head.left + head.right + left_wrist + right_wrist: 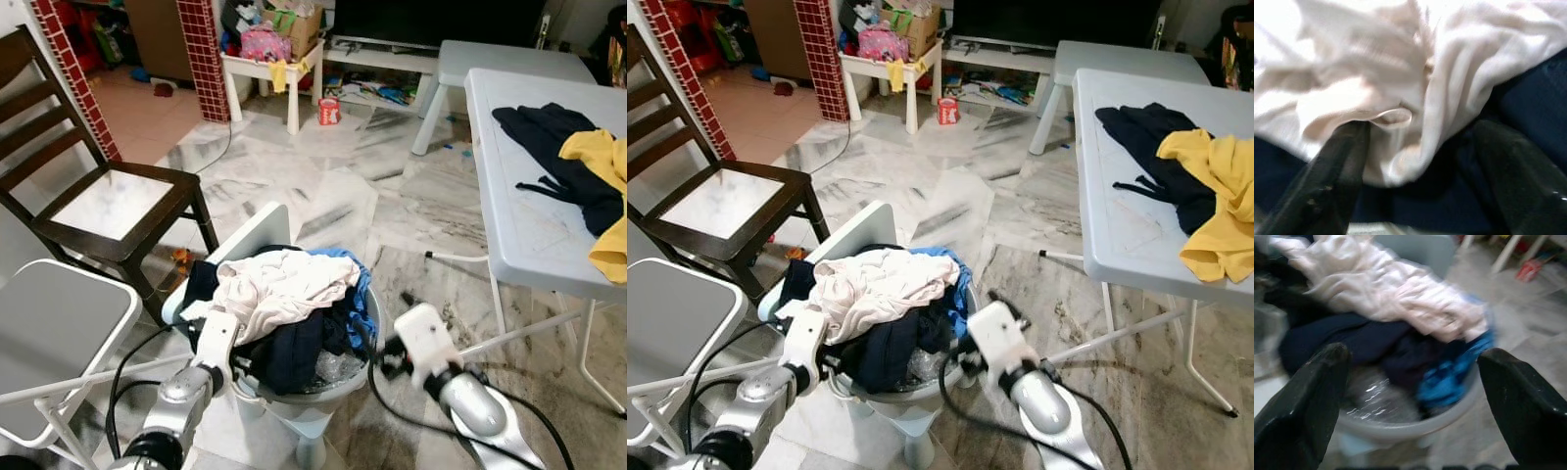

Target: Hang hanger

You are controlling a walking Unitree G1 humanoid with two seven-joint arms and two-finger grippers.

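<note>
A grey laundry basket (328, 399) stands right in front of me, heaped with clothes. A cream garment (279, 284) lies on top, over dark navy clothes (294, 352) and a blue cloth (361, 294). My left gripper (1420, 142) is at the basket's left side, open, its fingers pushed in against a fold of the cream garment (1400, 88). Open as well, my right gripper (1413, 357) hangs just outside the basket's right rim (1400, 428) and points at the pile.
A dark wooden chair (108, 206) and a grey folding seat (59, 323) stand on my left. On the right, a white folding table (519, 225) carries dark (554, 147) and yellow clothes (602, 162). Its white legs stand on the marble floor.
</note>
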